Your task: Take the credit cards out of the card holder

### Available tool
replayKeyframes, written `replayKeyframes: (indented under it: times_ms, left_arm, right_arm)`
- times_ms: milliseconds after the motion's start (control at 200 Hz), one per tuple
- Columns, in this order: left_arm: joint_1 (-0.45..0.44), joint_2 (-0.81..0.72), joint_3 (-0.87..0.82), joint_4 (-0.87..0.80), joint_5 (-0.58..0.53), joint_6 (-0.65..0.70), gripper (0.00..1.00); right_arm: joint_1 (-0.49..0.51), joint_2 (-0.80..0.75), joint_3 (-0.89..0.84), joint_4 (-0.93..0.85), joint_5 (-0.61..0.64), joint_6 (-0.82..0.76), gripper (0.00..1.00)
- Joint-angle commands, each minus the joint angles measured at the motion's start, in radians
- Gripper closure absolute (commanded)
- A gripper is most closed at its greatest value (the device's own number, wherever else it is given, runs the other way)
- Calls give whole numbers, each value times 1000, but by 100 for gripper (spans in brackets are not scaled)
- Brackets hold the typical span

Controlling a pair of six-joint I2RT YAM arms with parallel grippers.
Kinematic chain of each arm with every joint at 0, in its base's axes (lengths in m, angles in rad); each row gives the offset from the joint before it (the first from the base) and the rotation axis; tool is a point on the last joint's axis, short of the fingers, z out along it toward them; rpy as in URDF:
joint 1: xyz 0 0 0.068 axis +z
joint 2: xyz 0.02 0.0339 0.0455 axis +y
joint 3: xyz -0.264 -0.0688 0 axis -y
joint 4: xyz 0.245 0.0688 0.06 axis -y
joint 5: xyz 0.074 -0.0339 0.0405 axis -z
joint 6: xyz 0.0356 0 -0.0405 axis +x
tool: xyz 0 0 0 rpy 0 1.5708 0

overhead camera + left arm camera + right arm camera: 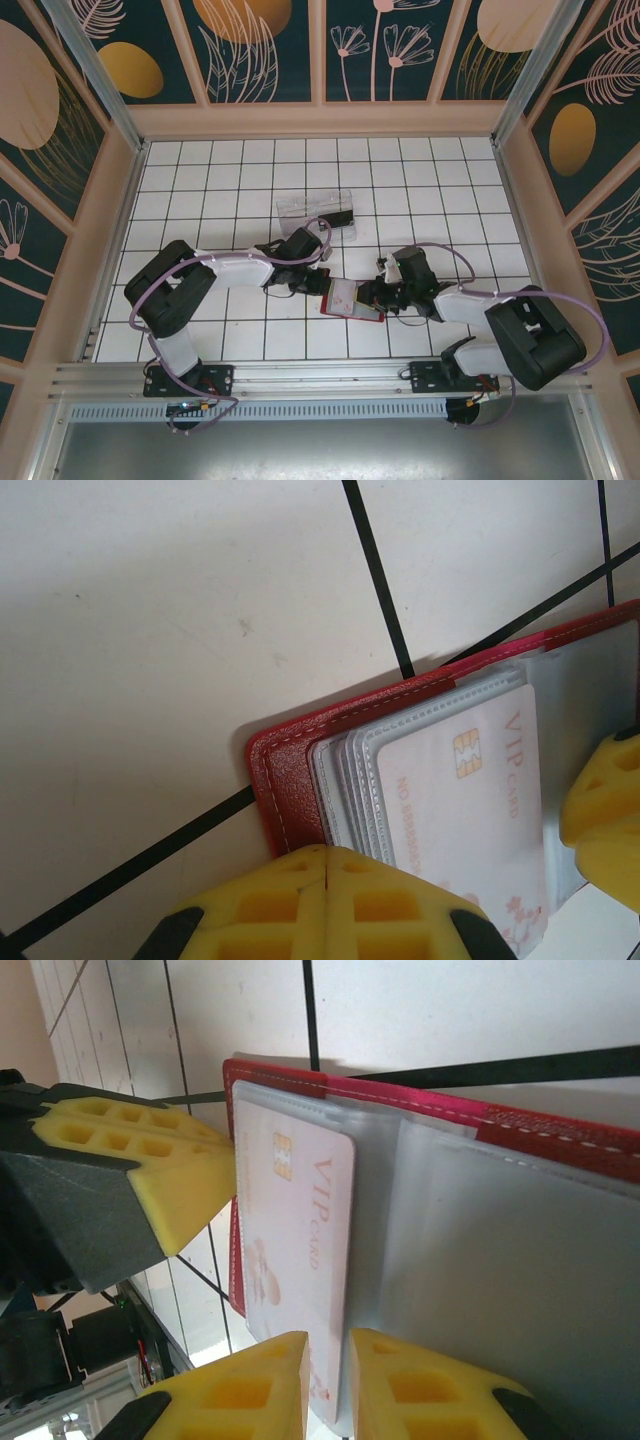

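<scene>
Two hands are at work on one card holder (348, 298), which lies open like a book on the white tiled desk (200, 180), between the arms and close to the near edge. One pale pink credit card (300, 1230) can be counted in it, with a gold chip and "VIP card" printed on it. It sits among a stack of clear sleeves (345, 780), roughly four edges, though they're hard to separate. The right hand (328, 1380) is at the bottom edge of that pink card, fingers still slightly open with the card between them. The left hand (325, 880) is fully closed, its yellow tips meeting at a seam right at the holder's red corner; the cover runs under them, and I can't tell whether it's pinched or just pressed down. From above, there's one clear plastic tray (300, 207) farther back on the desk, well apart from the holder, with one dark card (342, 217) in it, too small to read. The wrist cameras give the detail: the stitching on the red cover, the chip, the lettering. In the left wrist view a yellow finger (605, 810) of the right hand pokes in at the frame edge, cut off. The holder's right half runs out of frame in the right wrist view.
</scene>
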Motion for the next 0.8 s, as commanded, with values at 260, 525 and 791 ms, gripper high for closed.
replayKeyframes:
  times_ms: [260, 525, 791]
  left_arm:
    - [-8, 15, -1, -90, -21, 3, 100]
    - [-8, 21, 5, -95, -19, 9, 100]
    - [-8, 22, 5, -102, -23, 10, 100]
  right_arm:
    - [-3, 36, 27, 29, -7, -6, 81]
    - [-3, 49, 34, 48, -16, -2, 82]
    - [-2, 81, 42, 60, -24, -4, 82]
